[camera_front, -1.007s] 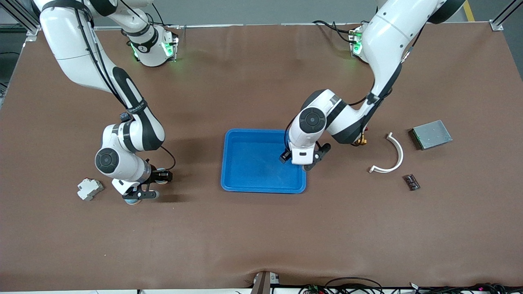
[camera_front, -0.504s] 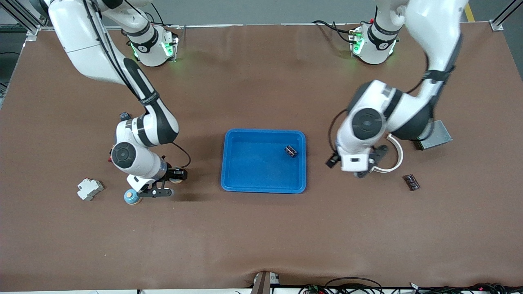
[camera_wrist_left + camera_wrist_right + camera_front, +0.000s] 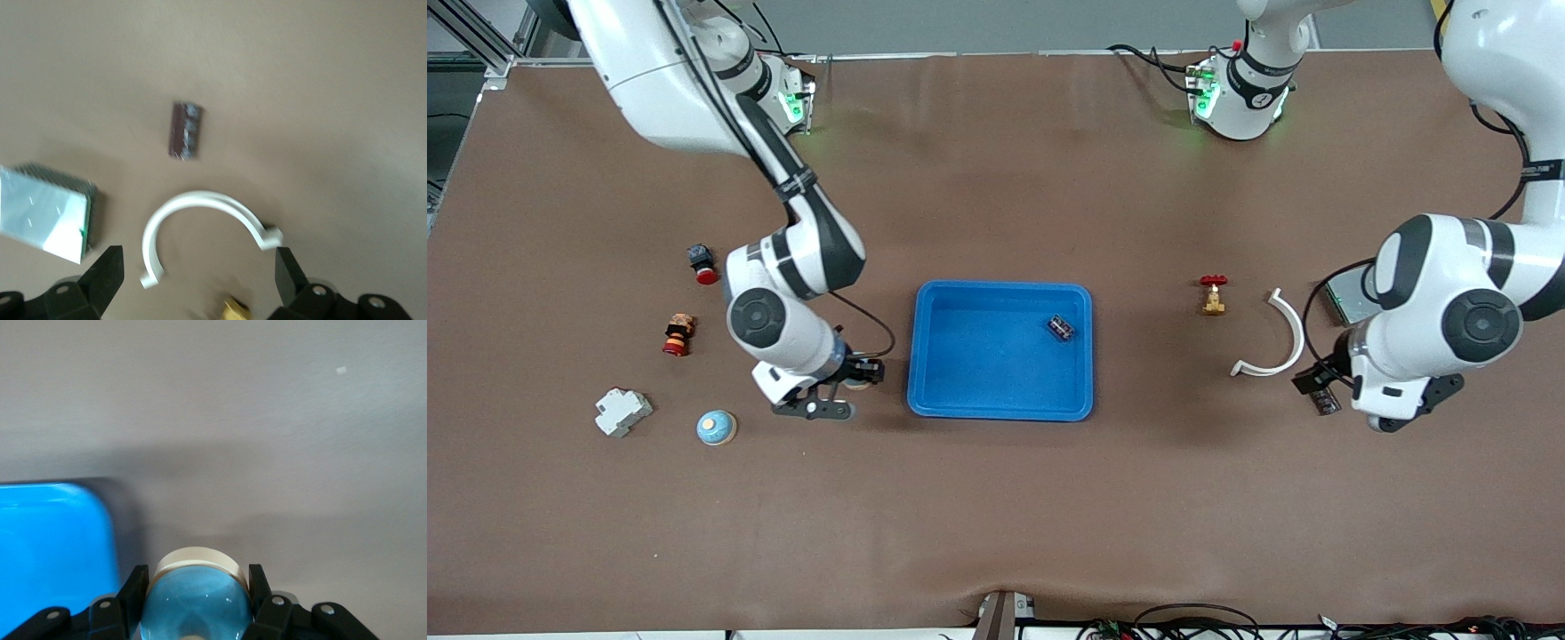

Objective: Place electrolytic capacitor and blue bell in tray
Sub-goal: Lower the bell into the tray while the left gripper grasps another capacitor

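The blue tray (image 3: 925,356) lies mid-table, and a small dark electrolytic capacitor (image 3: 1060,327) rests inside it. A second capacitor (image 3: 1327,404) (image 3: 185,130) lies on the table toward the left arm's end. My left gripper (image 3: 1412,406) (image 3: 197,261) hangs open and empty beside it. My right gripper (image 3: 845,391) (image 3: 197,577) is shut on a blue bell (image 3: 197,607) with a cream base, just short of the tray's rim (image 3: 53,540). Another blue bell (image 3: 716,428) sits on the table toward the right arm's end.
A white curved piece (image 3: 1280,342) (image 3: 193,207), a brass valve with a red handle (image 3: 1213,296) and a grey metal box (image 3: 1347,298) (image 3: 43,217) lie near the left arm. A white breaker (image 3: 623,412) and two red-capped parts (image 3: 703,264) (image 3: 678,334) lie near the right arm.
The left gripper left a capacitor in the tray and swung out to the left arm's end. The right gripper carried a bell from beside the other bell toward the tray.
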You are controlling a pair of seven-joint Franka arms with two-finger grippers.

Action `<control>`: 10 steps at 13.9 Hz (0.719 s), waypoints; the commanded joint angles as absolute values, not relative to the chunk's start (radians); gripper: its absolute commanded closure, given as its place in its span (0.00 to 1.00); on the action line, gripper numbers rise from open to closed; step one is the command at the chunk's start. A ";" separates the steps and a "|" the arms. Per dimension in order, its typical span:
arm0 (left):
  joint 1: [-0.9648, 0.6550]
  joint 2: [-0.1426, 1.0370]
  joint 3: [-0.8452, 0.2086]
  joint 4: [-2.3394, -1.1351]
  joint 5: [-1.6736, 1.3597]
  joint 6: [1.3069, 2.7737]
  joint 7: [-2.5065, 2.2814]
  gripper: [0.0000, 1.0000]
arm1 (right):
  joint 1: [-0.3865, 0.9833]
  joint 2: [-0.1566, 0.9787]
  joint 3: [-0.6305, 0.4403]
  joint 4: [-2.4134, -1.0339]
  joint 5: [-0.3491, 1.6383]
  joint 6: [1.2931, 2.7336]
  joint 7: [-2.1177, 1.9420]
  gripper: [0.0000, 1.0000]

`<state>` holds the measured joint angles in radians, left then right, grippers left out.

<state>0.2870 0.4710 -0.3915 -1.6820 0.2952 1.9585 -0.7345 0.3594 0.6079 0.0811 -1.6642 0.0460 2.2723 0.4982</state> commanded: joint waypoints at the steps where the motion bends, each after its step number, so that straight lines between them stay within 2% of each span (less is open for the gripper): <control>1: 0.348 0.531 -0.403 -1.690 0.347 2.034 -0.657 0.02 | 0.414 0.606 0.071 -1.626 0.048 2.243 0.595 0.78; 3: 0.360 0.578 -0.402 -1.687 0.356 2.080 -0.632 0.11 | 0.440 0.606 0.071 -1.614 0.051 2.241 0.644 0.78; 5: 0.400 0.627 -0.400 -1.689 0.382 2.147 -0.630 0.12 | 0.478 0.606 0.071 -1.609 0.052 2.240 0.702 0.78; 10: 0.408 0.686 -0.399 -1.692 0.425 2.212 -0.609 0.28 | 0.551 0.614 0.072 -1.611 0.054 2.235 0.830 0.78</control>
<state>0.4009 0.6758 -0.3902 -1.6900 0.4005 2.1857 -0.6201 0.5223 0.6089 0.0807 -1.6218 0.0461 2.2488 0.7765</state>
